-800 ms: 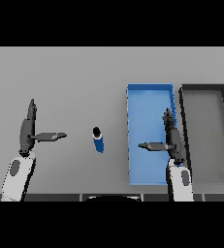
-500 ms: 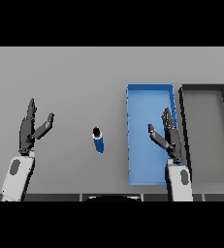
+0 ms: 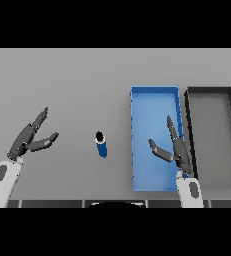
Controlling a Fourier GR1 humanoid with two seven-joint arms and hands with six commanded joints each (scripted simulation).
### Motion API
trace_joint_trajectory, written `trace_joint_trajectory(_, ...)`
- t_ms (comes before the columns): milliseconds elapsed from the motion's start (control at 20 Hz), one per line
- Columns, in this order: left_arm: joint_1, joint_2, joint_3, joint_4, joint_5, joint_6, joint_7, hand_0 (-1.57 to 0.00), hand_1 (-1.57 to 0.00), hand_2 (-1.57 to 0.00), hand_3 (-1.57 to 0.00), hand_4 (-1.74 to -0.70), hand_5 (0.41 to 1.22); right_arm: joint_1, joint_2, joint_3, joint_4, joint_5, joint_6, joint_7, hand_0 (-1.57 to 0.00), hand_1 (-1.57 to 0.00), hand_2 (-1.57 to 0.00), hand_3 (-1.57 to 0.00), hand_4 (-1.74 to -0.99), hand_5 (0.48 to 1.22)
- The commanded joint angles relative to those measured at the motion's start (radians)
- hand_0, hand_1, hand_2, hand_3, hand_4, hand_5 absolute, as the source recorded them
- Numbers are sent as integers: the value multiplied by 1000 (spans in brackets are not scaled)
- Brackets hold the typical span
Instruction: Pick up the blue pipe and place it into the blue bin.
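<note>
since the blue pipe (image 3: 101, 144) stands alone, i'd bring my open right hand (image 3: 173, 150) sideways off the blue bin (image 3: 154, 102), while my left hand (image 3: 29, 140) waits open.

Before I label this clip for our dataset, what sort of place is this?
Probably a bare sorting bench for a pick-and-place trial, not a home or a shop. A plain grey table holds only a small blue pipe, a blue bin and a black bin side by side.
</note>
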Motion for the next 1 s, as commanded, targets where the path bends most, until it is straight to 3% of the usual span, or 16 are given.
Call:
trace_joint_trajectory(0,11,7,-11,-19,5,-26,-16,1,1,1,1,-1090,596,-3,-2,1,7,-1,4,-9,1,1,1,1,-1186,598)
trace_joint_trajectory(200,56,17,-86,-113,1,-104,-14,1,1,1,1,-1111,534,8,-6,14,-4,7,14,-40,1,1,1,1,-1201,609)
trace_joint_trajectory(450,61,-51,-195,-174,-70,-104,27,1,1,1,1,-1176,484,24,-9,13,-13,4,19,-35,1,1,1,1,-1212,613)
trace_joint_trajectory(650,39,-105,-237,-145,-133,-84,21,1,1,1,1,-1186,464,19,14,29,-29,17,4,-19,1,1,1,1,-1223,620)
trace_joint_trajectory(950,-32,-253,-284,2,-169,-75,49,1,1,1,1,-1191,467,37,11,25,-49,8,7,-12,1,1,1,1,-1223,618)
